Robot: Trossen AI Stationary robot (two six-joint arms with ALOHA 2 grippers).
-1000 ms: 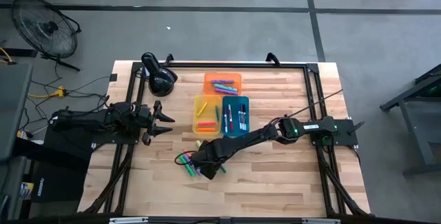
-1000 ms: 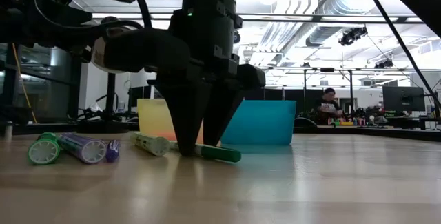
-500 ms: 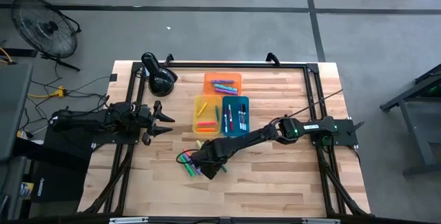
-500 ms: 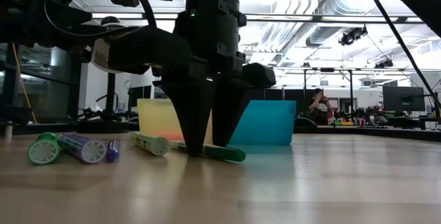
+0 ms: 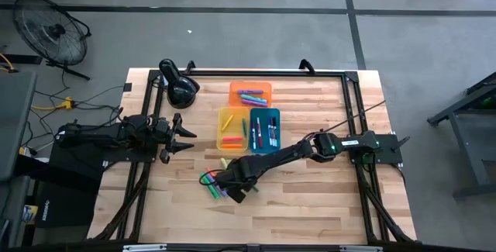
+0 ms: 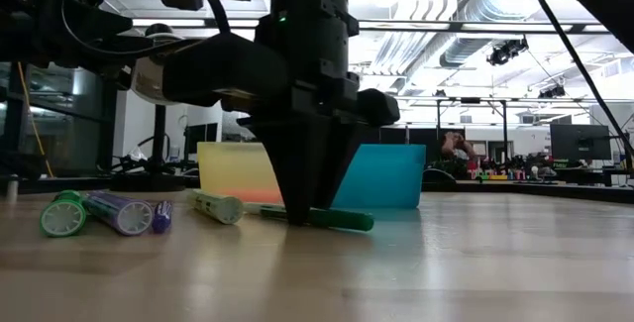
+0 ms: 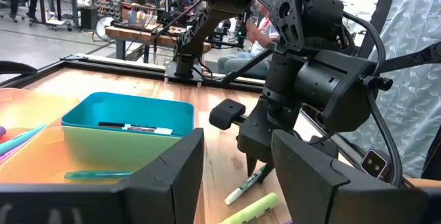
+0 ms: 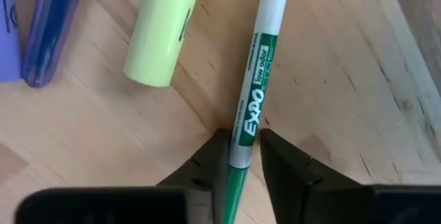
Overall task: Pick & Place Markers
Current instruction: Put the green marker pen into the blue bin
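Pinching one green marker (image 8: pixel 249 124) on the table (image 5: pixel 325 205), right gripper (image 8: pixel 241 156); three trays (image 5: pixel 249 120) beyond.

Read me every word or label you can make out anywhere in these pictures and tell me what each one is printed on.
"EXPO", on the barrel of the green marker, between the right gripper's fingers.
"low odor", in smaller print on the same barrel; the finer line beside it is too small to read.
Dark marks on the purple marker are cut off and unreadable.
Nothing else can be read in the other views.
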